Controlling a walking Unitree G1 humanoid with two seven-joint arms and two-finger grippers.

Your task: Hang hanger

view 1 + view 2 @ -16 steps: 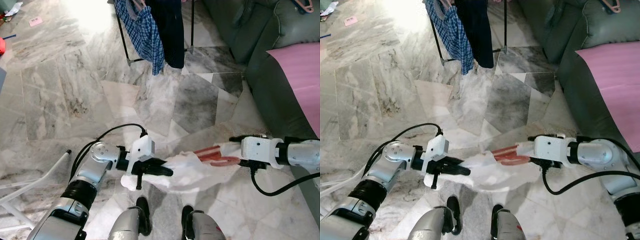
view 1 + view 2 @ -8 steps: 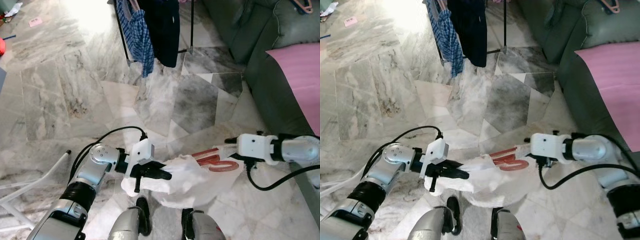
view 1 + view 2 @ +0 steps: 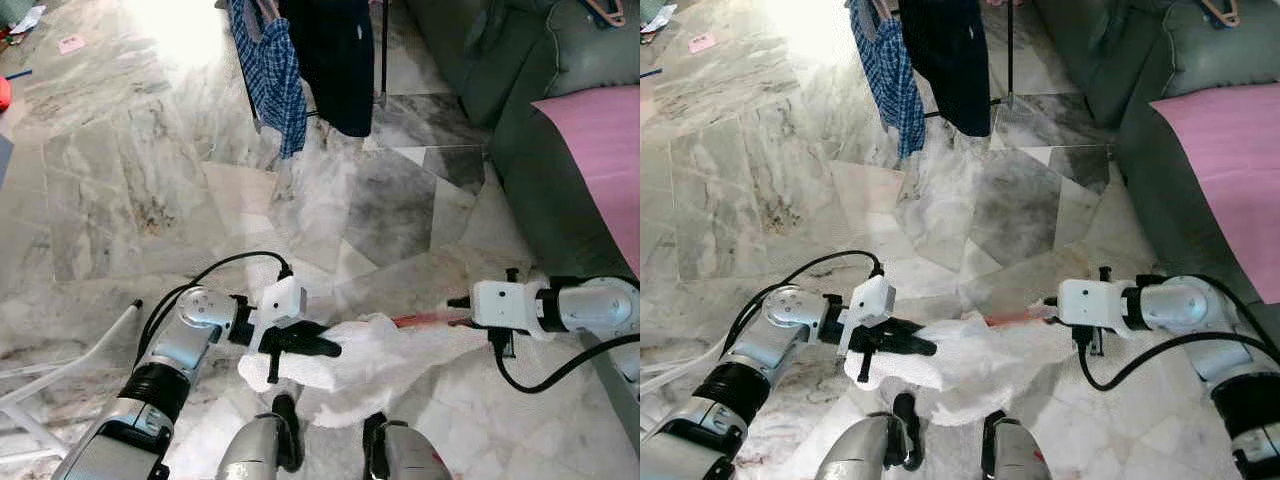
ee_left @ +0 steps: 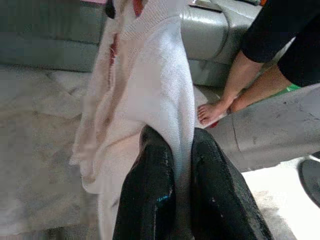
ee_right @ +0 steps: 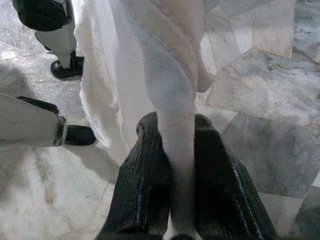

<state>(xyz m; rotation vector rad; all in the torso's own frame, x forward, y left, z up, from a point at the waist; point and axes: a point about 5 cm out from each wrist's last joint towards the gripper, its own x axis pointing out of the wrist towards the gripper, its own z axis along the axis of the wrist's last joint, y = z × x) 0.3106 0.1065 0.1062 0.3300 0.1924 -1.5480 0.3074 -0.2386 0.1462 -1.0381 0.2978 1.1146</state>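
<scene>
The red hanger (image 3: 430, 320) now shows as a short reddish bar between the white garment (image 3: 375, 350) and the right pincer (image 3: 462, 301); half a second ago its loops lay bare on top of the cloth, so the garment has slid over most of it, which I judge to mean the hanger is being worked inside the garment before anything goes on the rack. The garment is held low in front of the robot, above the marble floor (image 3: 150, 180) and just over the robot's own feet (image 3: 287, 430). The left pincer (image 3: 325, 347) is clamped on a fold of it; the left wrist view shows both black fingers (image 4: 150, 195) pressed close with the knit cloth squeezed between them. The right pincer, on the opposite side, is closed on the cloth-wrapped end, and the right wrist view shows pale fabric pinched between its two fingers (image 5: 140, 200); whether the hanger itself lies inside that grip I cannot tell. Well beyond, at the top of the head views, stands the clothes rack (image 3: 250, 90) with a blue checked shirt (image 3: 275, 70) and a dark garment (image 3: 335, 60) already on it. A green sofa (image 3: 530, 120) with a pink sheet (image 3: 610, 150) runs along the right, and a person's bare foot (image 4: 210, 112) appears in the left wrist view
</scene>
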